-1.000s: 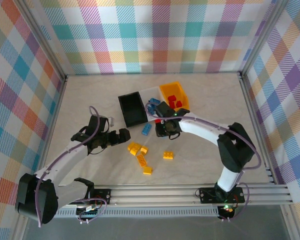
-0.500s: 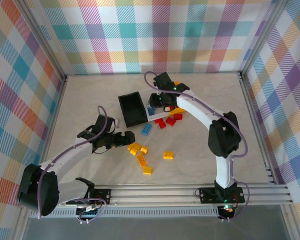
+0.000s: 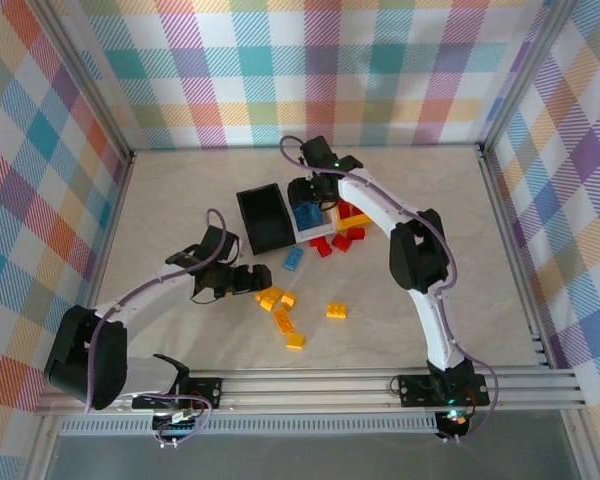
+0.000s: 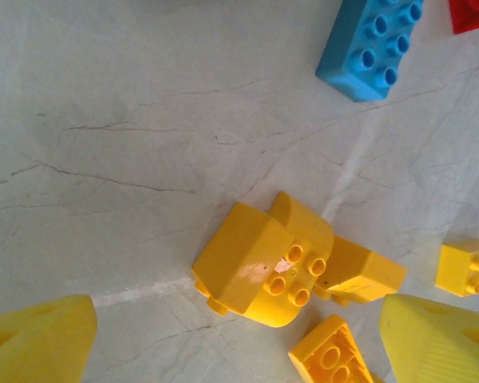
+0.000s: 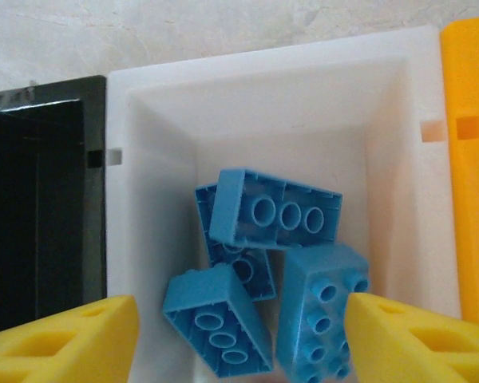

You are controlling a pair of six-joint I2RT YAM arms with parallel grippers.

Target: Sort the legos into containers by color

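**Inspector:** How will the legos handle?

**Arm:** I judge them light, rigid and slick. I would pinch the yellow lego (image 4: 251, 267) across its flat sides, not its studs. My left gripper (image 3: 248, 279) hangs spread and empty above it. My right gripper (image 5: 241, 339) is spread and empty over the white bin (image 5: 263, 88), where blue legos (image 5: 275, 211) lie.

**Inspector:** Surface and room?

**Arm:** The marbled table (image 4: 144, 120) looks hard and flat. Other yellow legos touch that one, so finger room is tight.
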